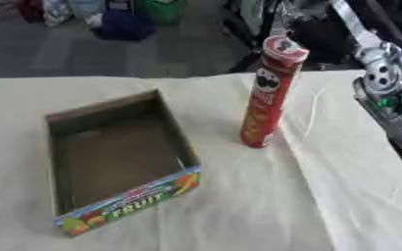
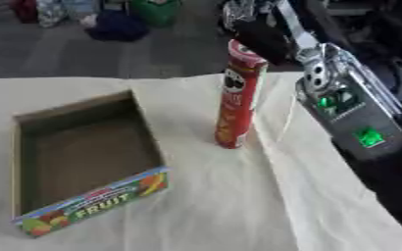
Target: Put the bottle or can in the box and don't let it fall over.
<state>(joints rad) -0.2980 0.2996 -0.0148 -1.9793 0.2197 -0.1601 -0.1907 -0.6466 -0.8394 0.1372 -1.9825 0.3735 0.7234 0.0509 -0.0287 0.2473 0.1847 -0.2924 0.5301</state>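
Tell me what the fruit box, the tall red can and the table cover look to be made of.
Fruit box: likely cardboard, with dull brown inner walls and a printed front.
Tall red can: probably a paperboard tube with a glossy printed wrap and a pale lid, perhaps plastic.
Table cover: cream fabric, judging by its creases and matte surface.

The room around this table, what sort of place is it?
Probably a lab or workshop, set up for testing: a cloth-covered table with only a tall red chip can and an open cardboard fruit box, and bags on the floor behind.

Cream cloth (image 1: 256, 206) creased, covering table. Beyond far edge: grey floor (image 1: 59, 49), dark blue bundle (image 1: 123, 24).
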